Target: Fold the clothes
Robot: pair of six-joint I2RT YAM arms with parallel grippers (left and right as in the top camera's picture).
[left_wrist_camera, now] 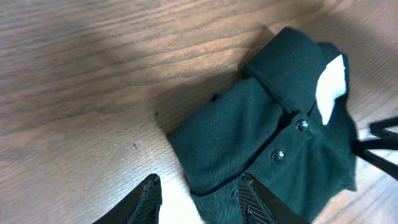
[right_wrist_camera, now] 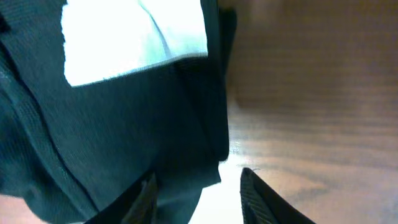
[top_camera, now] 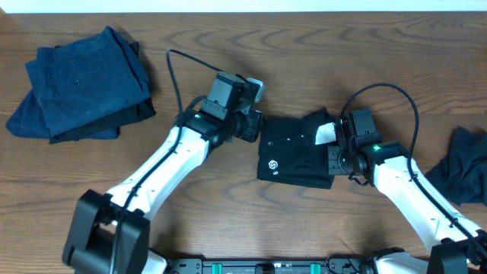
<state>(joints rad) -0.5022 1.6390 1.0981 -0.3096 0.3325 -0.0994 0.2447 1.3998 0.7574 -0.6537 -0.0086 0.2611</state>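
Currently the green shirt lies folded at mid tabletop; my left pincer and right pincer gape empty at its edges. The blue pile looks done; the dark garment awaits folding.

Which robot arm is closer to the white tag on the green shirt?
Right. The right end effector is at the collar edge of the green shirt, just beside the white tag; the left end effector is at the shirt's opposite edge, farther away.

Overhead: fixed, straight down, far, whole brown wooden table. Wrist cameras: close, left from 9 o'clock, right from 3, sharing folded dark green polo shirt.
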